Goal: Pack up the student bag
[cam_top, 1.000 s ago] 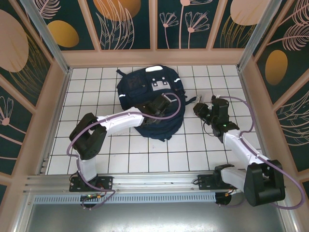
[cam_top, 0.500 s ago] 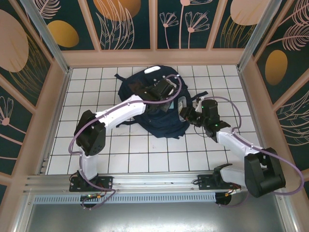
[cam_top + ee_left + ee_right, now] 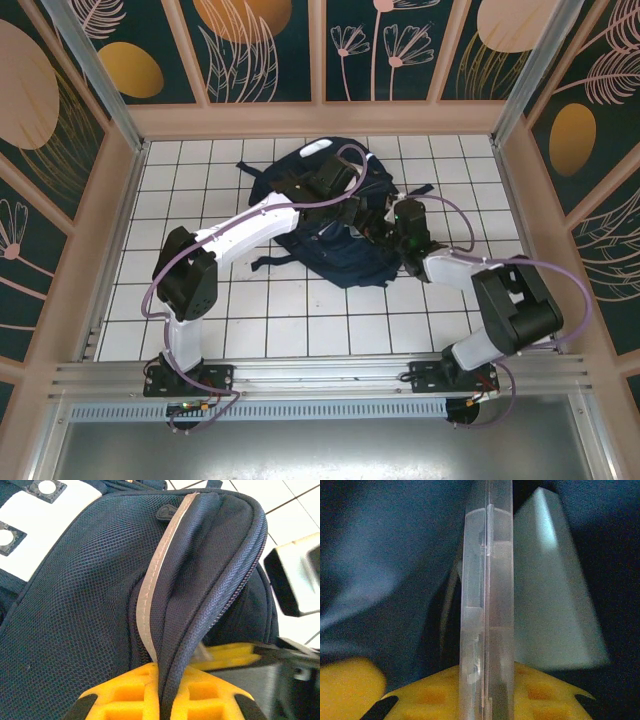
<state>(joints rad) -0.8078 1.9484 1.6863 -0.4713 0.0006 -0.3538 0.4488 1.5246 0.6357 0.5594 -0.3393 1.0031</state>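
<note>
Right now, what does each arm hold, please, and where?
Left fingers pinch the backpack by the fold at its grey stripe; right fingers clamp a clear case by its near edge.

The left claw (image 3: 352, 205) has stayed around the middle of the bag (image 3: 330, 255), where it now pinches a raised fold of the rim. The right claw (image 3: 386, 224) has swung left from well clear of the bag to its right edge, and its clear case (image 3: 487, 605) now sits among dark fabric. The bag has spread rightward, and a strap (image 3: 275, 263) now trails at its near left.
</note>
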